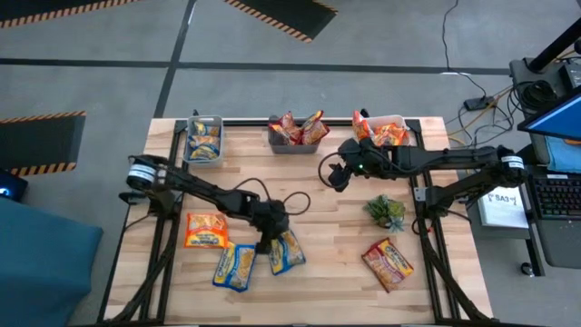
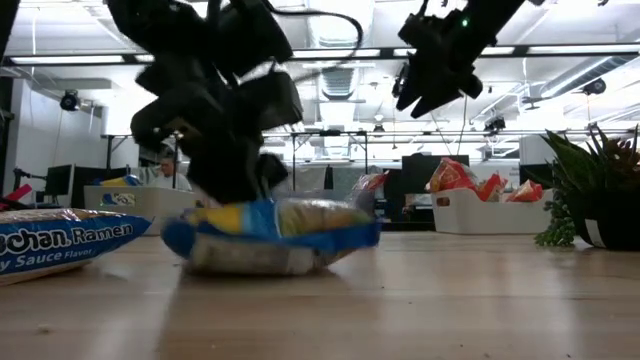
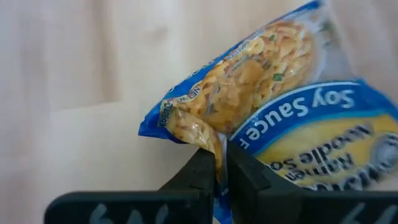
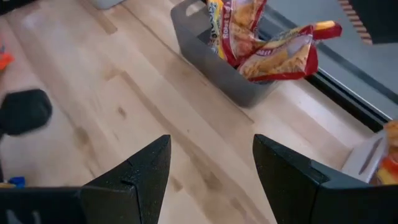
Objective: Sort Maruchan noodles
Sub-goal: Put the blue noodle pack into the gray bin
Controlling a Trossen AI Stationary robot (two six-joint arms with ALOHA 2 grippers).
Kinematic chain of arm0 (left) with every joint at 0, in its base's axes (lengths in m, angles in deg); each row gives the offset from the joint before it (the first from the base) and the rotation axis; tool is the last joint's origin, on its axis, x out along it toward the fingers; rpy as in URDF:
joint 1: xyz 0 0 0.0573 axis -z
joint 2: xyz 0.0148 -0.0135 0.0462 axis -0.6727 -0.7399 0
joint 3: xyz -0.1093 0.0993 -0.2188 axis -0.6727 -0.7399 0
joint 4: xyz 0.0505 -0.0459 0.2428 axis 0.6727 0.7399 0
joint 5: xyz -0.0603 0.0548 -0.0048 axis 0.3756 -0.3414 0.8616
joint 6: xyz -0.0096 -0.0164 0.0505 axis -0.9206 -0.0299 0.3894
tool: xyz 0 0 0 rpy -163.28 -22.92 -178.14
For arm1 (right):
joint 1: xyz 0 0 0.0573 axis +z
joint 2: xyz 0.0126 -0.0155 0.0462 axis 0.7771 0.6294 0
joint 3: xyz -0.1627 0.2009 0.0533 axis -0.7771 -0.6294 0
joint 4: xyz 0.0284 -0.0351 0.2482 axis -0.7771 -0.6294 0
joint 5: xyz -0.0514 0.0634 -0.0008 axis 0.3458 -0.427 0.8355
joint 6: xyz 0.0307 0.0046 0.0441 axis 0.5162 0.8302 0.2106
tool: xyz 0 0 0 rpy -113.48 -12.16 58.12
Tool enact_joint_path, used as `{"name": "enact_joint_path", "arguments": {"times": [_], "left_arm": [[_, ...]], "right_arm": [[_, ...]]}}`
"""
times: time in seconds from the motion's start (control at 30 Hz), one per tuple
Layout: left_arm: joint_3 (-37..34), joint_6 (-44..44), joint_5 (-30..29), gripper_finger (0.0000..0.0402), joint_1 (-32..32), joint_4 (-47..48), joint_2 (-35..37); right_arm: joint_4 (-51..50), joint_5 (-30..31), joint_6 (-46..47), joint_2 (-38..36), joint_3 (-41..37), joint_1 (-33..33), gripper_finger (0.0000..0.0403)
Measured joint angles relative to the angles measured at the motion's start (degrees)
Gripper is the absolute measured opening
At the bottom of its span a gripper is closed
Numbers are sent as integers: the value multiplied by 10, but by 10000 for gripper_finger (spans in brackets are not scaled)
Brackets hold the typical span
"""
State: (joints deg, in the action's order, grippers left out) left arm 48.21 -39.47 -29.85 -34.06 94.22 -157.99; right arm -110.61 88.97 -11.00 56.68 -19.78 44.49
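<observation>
Three bins line the table's far edge: a clear bin (image 1: pixel 203 141) holds blue-and-yellow packets, a grey bin (image 4: pixel 214 71) dark red ones, a white bin (image 1: pixel 392 133) orange ones. The left gripper (image 3: pixel 221 169) pinches a blue-and-yellow packet (image 3: pixel 249 81) near the front; the right gripper (image 4: pixel 211 165) hangs spread near the grey bin

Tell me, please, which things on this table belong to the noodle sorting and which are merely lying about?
Belonging to the job:
- blue-and-yellow plastic ramen packet pinched by the left gripper
- second blue-and-yellow packet
- orange packet
- dark red packet
- clear bin, grey bin, white bin, each holding sorted packets
- right gripper, open, empty

Lying about:
- small green plant
</observation>
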Motion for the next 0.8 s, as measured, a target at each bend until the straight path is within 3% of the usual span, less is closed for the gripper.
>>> {"name": "enact_joint_path", "arguments": {"times": [0.37, 0.57, 0.8], "left_arm": [[0, 61, -210, 2, -66, 168, 207], [0, 55, -377, 1, -133, 276, 325], [0, 81, -627, 1, -235, 288, 415]], "right_arm": [[252, 11, -103, 0, -72, -8, 215], [320, 10, -162, -1, -74, -36, 215], [319, 10, -180, -1, -78, -73, 215]]}}
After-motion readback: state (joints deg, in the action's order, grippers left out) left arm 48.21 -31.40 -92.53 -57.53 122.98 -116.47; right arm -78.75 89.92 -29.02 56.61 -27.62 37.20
